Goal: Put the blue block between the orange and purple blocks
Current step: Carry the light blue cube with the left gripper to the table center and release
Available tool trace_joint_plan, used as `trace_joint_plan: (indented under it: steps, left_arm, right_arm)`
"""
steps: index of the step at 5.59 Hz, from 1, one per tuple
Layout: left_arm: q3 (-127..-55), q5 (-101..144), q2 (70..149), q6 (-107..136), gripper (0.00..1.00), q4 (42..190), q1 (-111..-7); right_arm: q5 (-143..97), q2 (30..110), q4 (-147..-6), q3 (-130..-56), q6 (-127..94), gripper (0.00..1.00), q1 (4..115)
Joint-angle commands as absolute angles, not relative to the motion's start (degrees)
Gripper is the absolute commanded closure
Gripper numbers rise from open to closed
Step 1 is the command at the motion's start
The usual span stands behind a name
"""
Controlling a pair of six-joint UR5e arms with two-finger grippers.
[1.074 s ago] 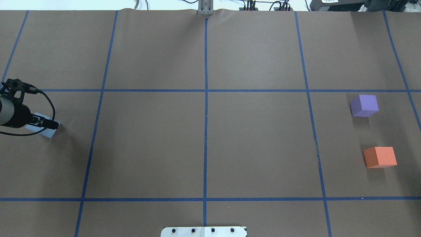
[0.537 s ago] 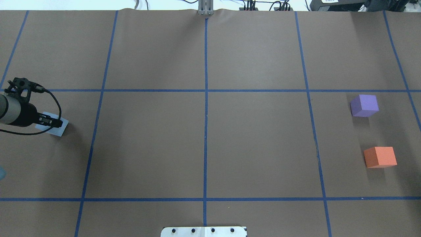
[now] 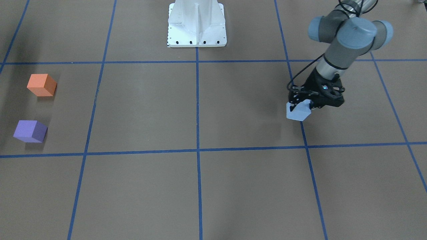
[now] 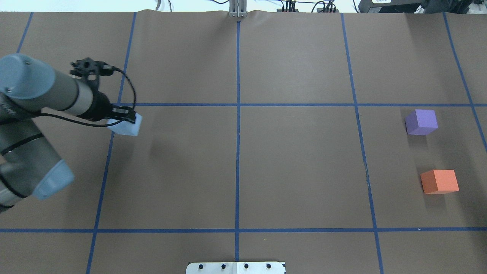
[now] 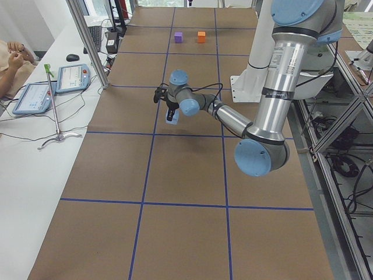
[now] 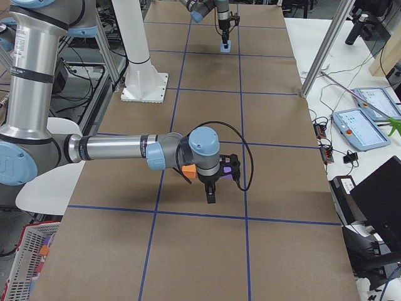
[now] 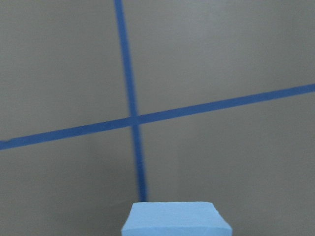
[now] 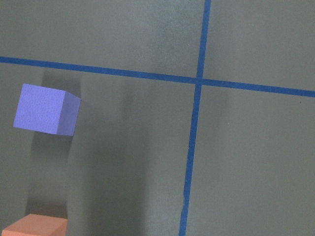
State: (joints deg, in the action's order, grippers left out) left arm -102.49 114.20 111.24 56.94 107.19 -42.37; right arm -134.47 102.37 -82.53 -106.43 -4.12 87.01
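My left gripper is shut on the light blue block and holds it above the table, over a blue tape line on the left side. The block also shows in the front-facing view and at the bottom of the left wrist view. The purple block and the orange block sit apart on the far right, with a gap between them. My right gripper hangs above these two blocks and shows only in the exterior right view, empty, but I cannot tell whether it is open or closed.
Brown paper with a blue tape grid covers the table. The white robot base stands at the middle of the robot's edge. A side table with tablets and a metal post lies beyond the far edge.
My left arm has swung rightward and away from the robot, carrying the blue block from the far left edge to the first vertical tape line. The purple and orange blocks have not moved.
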Motion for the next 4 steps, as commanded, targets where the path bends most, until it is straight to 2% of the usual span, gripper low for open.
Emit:
trace_joint_plan:
  steps: [1,2,3,4]
  left_arm:
    - [-93.85,108.25,133.05,66.4,1.0,91.54,-33.97]
    - [-82.99,106.19,141.94,71.32,1.0,92.02,-30.97]
    - [-78.44,106.09,144.12,71.89,0.86,92.72,-29.55]
    - [-77.27,106.08,143.97,71.89,0.56,93.68,-29.18]
  right_arm:
    - [-134.39,102.22,-82.62,-106.44,-4.22,0.0,87.01]
    - [-134.3,102.13,-82.62,-106.26,-4.22,0.0,86.92]
    - [-134.38,102.13,-82.62,-106.26,-4.22,0.0,86.92]
    - [-134.38,102.13,-82.62,-106.26,-4.22,0.0,86.92]
